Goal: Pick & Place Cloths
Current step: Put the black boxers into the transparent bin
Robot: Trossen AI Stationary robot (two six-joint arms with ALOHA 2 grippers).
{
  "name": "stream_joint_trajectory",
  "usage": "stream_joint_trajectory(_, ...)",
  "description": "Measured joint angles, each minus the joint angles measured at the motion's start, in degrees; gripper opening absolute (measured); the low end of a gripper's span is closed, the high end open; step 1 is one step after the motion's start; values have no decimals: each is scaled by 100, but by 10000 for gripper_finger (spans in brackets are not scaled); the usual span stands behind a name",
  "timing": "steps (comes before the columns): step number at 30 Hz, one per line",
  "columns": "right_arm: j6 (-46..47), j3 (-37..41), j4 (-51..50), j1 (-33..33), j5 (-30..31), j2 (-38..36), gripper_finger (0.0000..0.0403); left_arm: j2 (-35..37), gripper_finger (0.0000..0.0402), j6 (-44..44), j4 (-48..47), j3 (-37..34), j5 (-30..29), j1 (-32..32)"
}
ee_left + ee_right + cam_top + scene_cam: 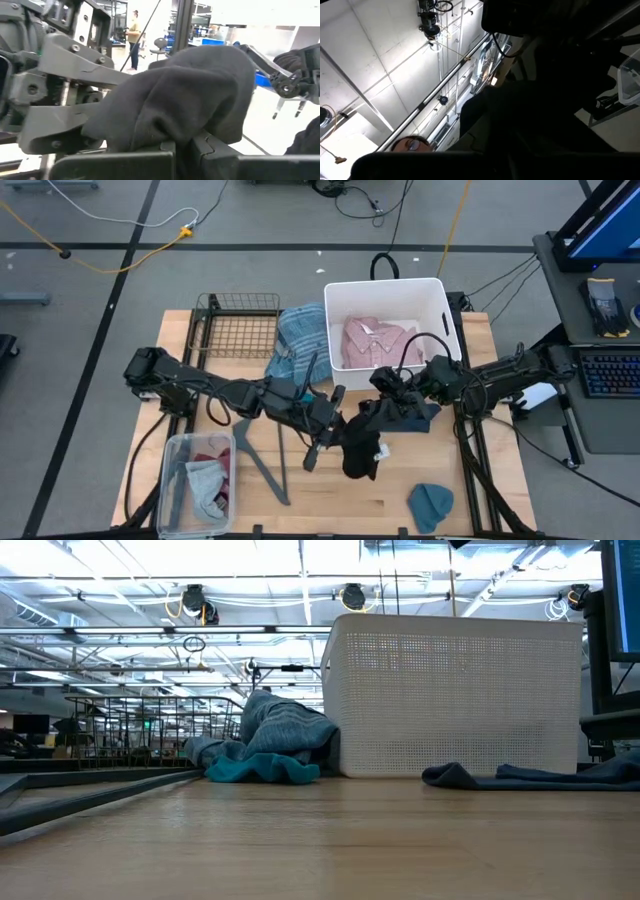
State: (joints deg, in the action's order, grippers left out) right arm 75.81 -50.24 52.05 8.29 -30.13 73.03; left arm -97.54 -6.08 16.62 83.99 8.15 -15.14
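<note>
the left pincer [322, 442] is clamped on a black beanie [362, 442], which hangs over the middle of the desk [330, 500] between the two arms; in the left wrist view the dark knit [190, 100] bulges right above that pincer's closed fingers [150, 162]. the right pincer [385, 408] meets the same beanie from the other side, touching its upper part, with its fingers together (its own wrist view is mostly dark cloth and ceiling). just beside the right pincer a navy piece [425, 415] lies flat on the desk, seen in the low view as a dark fold [520, 776] in front of the white tub [440, 295]. inside the tub lies a pink button shirt [375, 340]. against the tub's left wall sits a blue-plaid shirt [298, 340] with a teal piece [262, 770] at its foot, next to a black wire basket [235, 330]. a grey v-shaped hanger bar [262, 465] lies on the desk under the left arm. at the near left corner a clear bin [172, 490] holds grey-blue and maroon pieces [208, 475]. a blue beanie [430, 505] lies alone near the desk's near right edge, well apart from the rest.
</note>
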Motion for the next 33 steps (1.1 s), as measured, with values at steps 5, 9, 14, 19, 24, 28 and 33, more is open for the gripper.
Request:
stream_joint_trajectory(5, -2, 0, 18, 0, -26, 0, 33, 0, 1, -42, -4, 0, 43, -33)
stream_joint_trajectory(9, -17, 0, 24, 2, -153, 0, 24, 0, 1, -53, -9, 0, 43, -39)
stream_joint_trajectory(14, -10, 0, 33, 2, -168, -7, 18, 17, 0, -180, -174, 1, 42, -44)
stream_joint_trajectory(19, -15, 0, 23, 2, -210, -86, 31, 340, 0, -472, -1234, 4, -355, -124)
stream_joint_trajectory(24, -95, 0, 66, 2, -325, -101, 62, 721, 0, -648, -2004, 4, -893, -315)
stream_joint_trajectory(28, -146, 0, 66, 2, -418, -101, 96, 1037, 0, -661, -2267, 4, -1340, -510)
stream_joint_trajectory(33, -146, 0, 48, 2, -472, -101, 135, 1383, 0, -903, -2673, 4, -2143, -792)
